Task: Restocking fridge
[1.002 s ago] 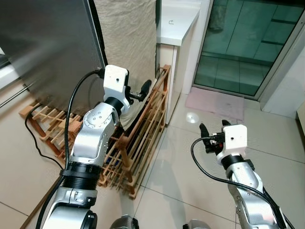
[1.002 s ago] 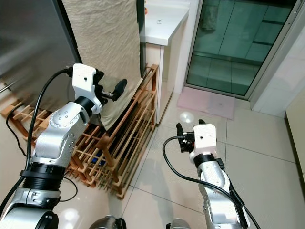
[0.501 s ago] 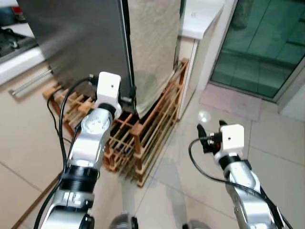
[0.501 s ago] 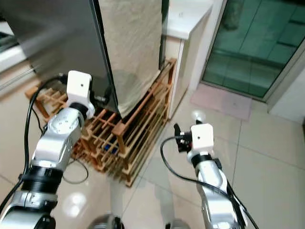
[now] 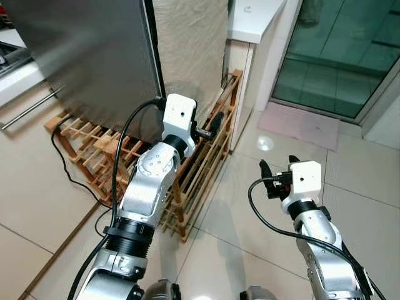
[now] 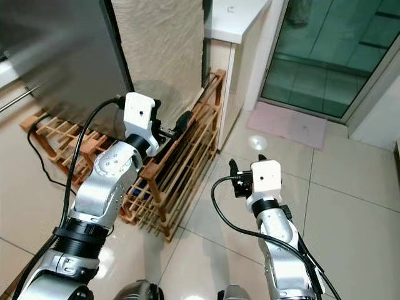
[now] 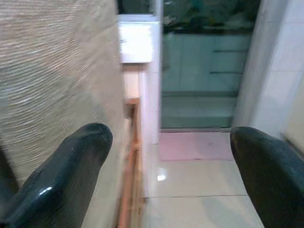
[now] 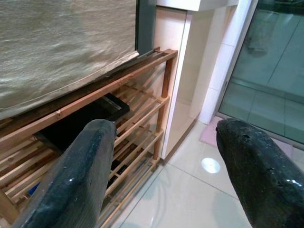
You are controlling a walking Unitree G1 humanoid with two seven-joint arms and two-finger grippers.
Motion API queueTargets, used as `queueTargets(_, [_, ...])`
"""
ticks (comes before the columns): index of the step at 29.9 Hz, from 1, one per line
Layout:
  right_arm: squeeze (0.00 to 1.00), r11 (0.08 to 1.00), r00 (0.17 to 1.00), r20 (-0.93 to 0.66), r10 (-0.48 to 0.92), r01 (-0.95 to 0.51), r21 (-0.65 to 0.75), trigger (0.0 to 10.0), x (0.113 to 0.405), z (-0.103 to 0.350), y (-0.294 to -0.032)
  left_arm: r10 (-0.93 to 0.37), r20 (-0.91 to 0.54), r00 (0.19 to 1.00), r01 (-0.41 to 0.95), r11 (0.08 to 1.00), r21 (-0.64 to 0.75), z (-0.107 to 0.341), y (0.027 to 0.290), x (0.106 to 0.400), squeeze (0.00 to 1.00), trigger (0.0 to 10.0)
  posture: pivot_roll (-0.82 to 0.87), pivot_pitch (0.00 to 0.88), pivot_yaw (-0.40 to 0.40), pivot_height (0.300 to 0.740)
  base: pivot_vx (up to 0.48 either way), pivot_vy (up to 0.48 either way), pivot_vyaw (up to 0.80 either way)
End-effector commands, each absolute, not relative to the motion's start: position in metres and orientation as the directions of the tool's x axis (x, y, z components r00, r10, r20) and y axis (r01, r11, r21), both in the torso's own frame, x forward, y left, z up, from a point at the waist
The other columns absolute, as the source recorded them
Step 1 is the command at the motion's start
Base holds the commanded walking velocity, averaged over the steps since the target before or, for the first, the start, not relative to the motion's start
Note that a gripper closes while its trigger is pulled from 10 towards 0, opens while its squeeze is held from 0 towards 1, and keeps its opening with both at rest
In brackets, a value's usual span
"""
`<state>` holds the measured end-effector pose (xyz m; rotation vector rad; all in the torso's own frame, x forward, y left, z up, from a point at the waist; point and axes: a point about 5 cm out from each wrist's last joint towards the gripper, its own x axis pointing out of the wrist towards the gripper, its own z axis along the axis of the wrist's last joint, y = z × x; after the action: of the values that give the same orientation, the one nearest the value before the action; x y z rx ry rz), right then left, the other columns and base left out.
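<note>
The fridge (image 5: 87, 56) is a tall grey steel panel at the upper left, with a beige cloth (image 5: 190, 44) hanging along its right side. My left gripper (image 5: 212, 125) reaches forward over the wooden rack (image 5: 200, 169) below the cloth. Its two black fingers (image 7: 66, 166) stand apart with nothing between them. My right gripper (image 5: 277, 174) hovers over the tiled floor to the right of the rack, pointing toward it. It is open and empty, fingers (image 8: 85, 175) spread wide.
A white cabinet with a counter top (image 5: 256, 15) stands behind the rack. A glass sliding door (image 5: 340, 56) and a pink mat (image 5: 303, 122) lie at the far right. A black cable (image 5: 69, 172) trails on the floor by the rack's left end.
The camera has shifted. My left arm has swung right, from beside the fridge's edge to over the rack. The right arm holds about the same pose.
</note>
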<state>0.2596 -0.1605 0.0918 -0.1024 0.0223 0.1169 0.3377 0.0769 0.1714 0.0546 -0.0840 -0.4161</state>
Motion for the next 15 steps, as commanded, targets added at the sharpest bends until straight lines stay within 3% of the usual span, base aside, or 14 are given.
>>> queueTargets(1, [0.08,0.989,0.994,-0.016,0.11,-0.111,-0.101,10.0,0.261,0.093,-0.161,-0.381,0.078,0.921,0.373,0.922,0.104,0.172,0.077,0.341,0.0,10.0,-0.14,0.051,0.052,0.711,0.0,0.0,0.0])
queueTargets(15, [0.08,0.988,0.993,-0.027,0.111,-0.113,-0.103,10.0,0.261,0.089,-0.161,-0.347,0.092,0.933,0.332,0.932,0.145,0.173,0.084,0.351,0.0,10.0,-0.13,0.038,0.05,0.711,0.0,0.0,0.0])
